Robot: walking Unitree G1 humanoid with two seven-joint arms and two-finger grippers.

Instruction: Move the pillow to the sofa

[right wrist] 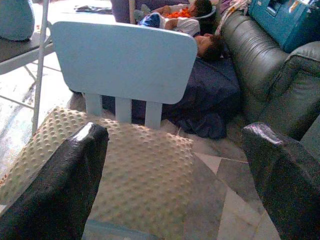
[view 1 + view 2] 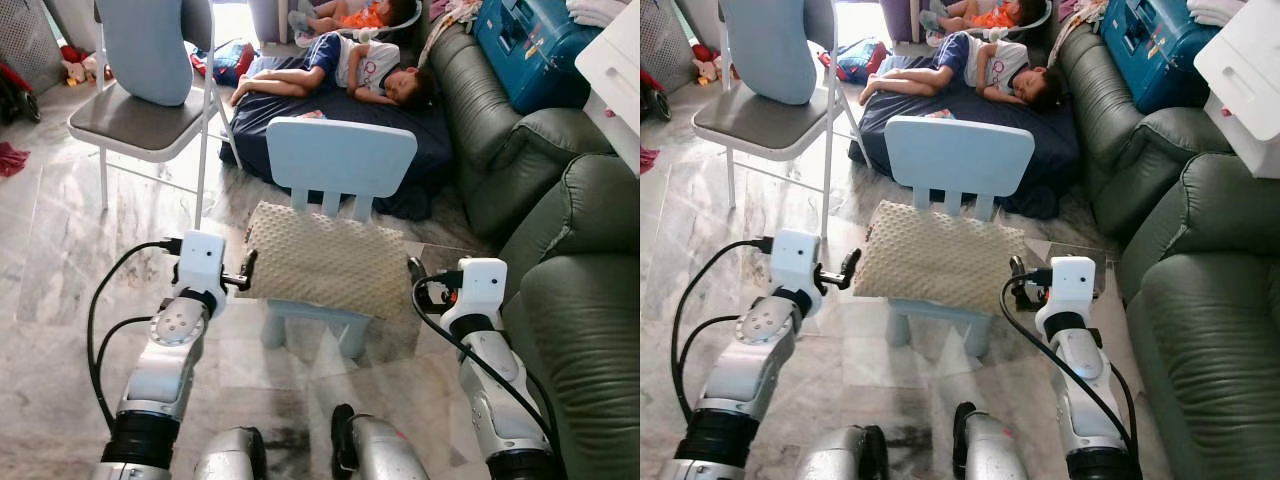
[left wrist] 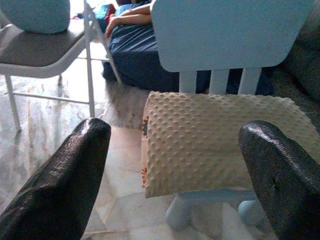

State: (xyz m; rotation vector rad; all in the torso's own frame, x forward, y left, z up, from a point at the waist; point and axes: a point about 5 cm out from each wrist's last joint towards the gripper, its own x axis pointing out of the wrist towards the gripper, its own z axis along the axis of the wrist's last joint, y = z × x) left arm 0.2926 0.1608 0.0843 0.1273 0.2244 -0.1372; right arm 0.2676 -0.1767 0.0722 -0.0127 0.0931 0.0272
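Both silver arms reached forward, bent at the elbows. The left end effector (image 2: 247, 272) and the right end effector (image 2: 414, 274) each had their two long black fingers spread wide apart, gripping nothing.

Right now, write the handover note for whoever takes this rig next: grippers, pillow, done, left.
Left gripper: open, at the pillow's left end, holding nothing.
Right gripper: open, at the pillow's right end, holding nothing.
Pillow: cream, dotted, lying across the seat of the small light-blue chair, straight ahead between both grippers.
Sofa: dark green, on the robot's right.
People are lying on a dark mattress on the floor behind the chair; keep clear.
Done: both arms lined up on either side of the pillow.
Left: grip the pillow, lift it off the chair, turn right, set it on the sofa.
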